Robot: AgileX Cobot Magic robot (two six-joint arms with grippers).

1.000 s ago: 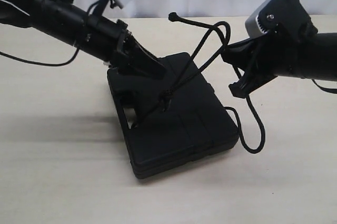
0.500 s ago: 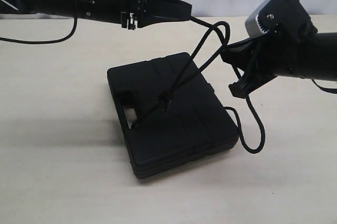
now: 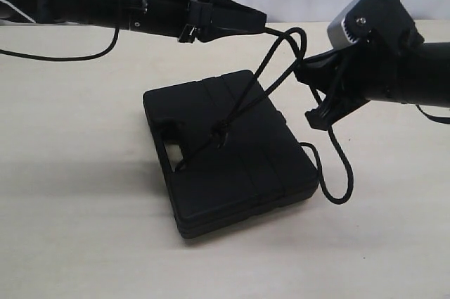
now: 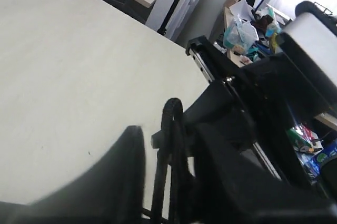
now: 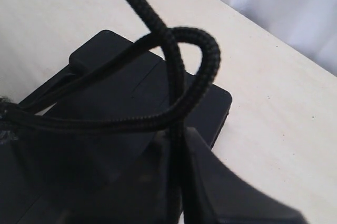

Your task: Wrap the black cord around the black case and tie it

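Our left gripper [image 3: 259, 22] hangs high over the far side of the table [image 3: 84, 207], its jaws drawn partly in around the free end of the cord [image 5: 211, 60]. Whether they already pinch it, we cannot tell. Our right gripper [image 3: 315, 95] is closed tight on the cord further along, just right of the case [image 3: 239, 172] and lifted off it.

From the two grippers, strands slope down to a crossing on top of the case, and one strand runs on to the handle slot at its near left. Below the right gripper, slack hangs in a loop that touches the table beside the case's right edge. The case lies flat near the middle of the table.

We judge the cord soft, light and braided, so it should grip well but hold no shape. It is best taken close to its end, where a knot would stop it slipping. The case looks rigid and smooth, and a hard pull could drag or tip it.

The grippers are close together, so the raised strands and the right gripper crowd the left one's path. A thin arm cable [image 3: 56, 77] droops at far left, well apart.
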